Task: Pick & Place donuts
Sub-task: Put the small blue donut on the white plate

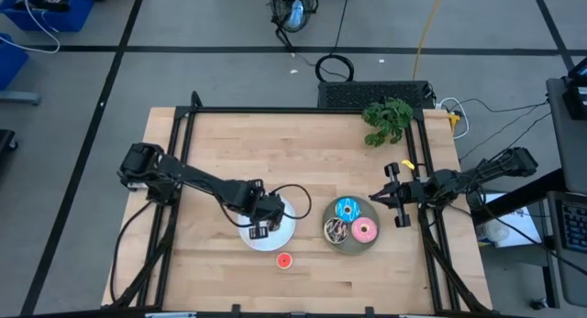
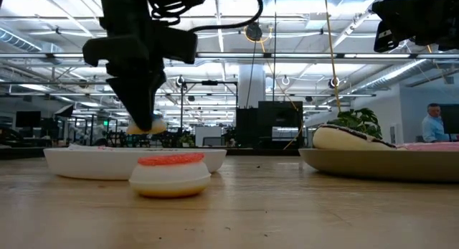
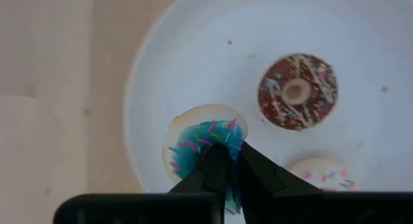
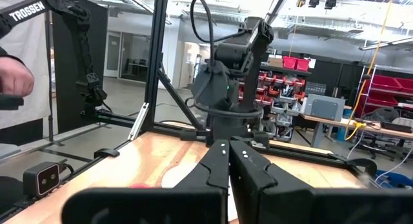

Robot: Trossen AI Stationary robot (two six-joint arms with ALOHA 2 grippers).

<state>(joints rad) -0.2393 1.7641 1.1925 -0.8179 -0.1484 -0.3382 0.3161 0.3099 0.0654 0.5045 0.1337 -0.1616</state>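
Left gripper (image 3: 231, 161) is above the white plate (image 1: 284, 228), jaws pinched on the edge of a small blue-iced donut (image 3: 200, 143). From table height the donut looks lifted clear of the plate, hanging from the fingertips (image 2: 147, 120). An edge pinch makes sense here: the ring is tiny, and gripping the rim keeps the jaws off the plate floor.

Also on the white plate: a small brown donut (image 3: 297, 90) sitting flat, well apart from the held one, and a small white-iced one (image 3: 321, 173) partly hidden behind the gripper. Both are clear of the jaws, so no risk of knocking them.

A small red-topped donut (image 1: 283, 260) sits on the bare desk (image 1: 220, 162), just beside the white plate on the near side, not on either plate.

The grey plate (image 1: 332, 242) carries the three bigger ones: blue (image 1: 347, 209), pink (image 1: 364, 230) and dark sprinkled (image 1: 337, 229), packed close together.

Right gripper (image 1: 378, 197) is parked just beside the grey plate on the far side from the white one, jaws pressed together, holding nothing. It looks like it's just waiting clear of the left arm's path.

Can't tell yet whether the blue one is going down onto this plate or leaving it. Either way, the red one on the desk looks like the piece left to handle.
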